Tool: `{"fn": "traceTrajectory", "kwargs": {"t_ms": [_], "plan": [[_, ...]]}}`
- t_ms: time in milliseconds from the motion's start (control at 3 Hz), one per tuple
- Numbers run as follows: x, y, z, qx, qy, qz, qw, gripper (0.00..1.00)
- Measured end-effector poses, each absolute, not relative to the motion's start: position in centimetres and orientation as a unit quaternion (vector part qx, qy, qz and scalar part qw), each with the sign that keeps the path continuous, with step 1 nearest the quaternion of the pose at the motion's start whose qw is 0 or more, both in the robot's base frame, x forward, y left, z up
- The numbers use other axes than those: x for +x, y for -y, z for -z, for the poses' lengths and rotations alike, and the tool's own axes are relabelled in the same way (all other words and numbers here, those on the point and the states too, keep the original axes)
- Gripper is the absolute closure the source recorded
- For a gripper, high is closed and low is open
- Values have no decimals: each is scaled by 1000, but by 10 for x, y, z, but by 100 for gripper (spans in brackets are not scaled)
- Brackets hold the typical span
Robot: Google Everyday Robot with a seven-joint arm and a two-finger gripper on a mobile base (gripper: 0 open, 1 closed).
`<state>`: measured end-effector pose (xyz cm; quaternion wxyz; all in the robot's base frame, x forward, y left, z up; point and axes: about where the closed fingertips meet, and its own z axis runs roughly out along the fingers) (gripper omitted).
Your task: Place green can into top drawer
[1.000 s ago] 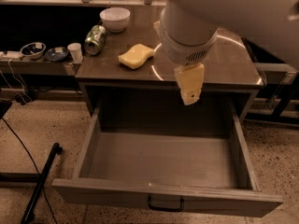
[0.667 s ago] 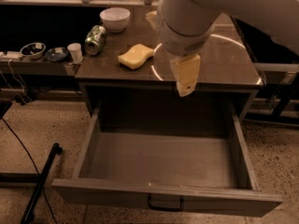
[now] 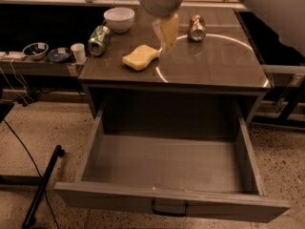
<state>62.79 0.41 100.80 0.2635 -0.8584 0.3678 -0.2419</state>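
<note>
Pincer point(image 3: 167, 41) hangs above the table point(image 3: 214, 61), over its rear middle, just right of the yellow sponge point(image 3: 140, 57) and left of the copper can point(image 3: 197, 27); it is spread wide; it has hold of none of these things; green can point(image 3: 98, 40) lies on its side near the table's left rear edge, just beside the white bowl point(image 3: 118, 19), well apart from the pincer; top drawer point(image 3: 109, 199) stands pulled out below the table, black handle point(image 3: 170, 207) at its front centre.

Green can point(image 3: 98, 40) sideways on countertop point(image 3: 214, 66), top drawer point(image 3: 162, 202) open, hand point(image 3: 167, 35) above countertop
</note>
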Motion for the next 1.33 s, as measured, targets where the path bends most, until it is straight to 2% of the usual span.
{"fn": "traceTrajectory", "kwargs": {"t_ms": [333,667,1333], "plan": [[677,-51,-1010,-892,-285,247,251,0],[697,-92,-997,-909,-234,218,267,0],[707,-103,-992,-922,-203,214,250,0]]}}
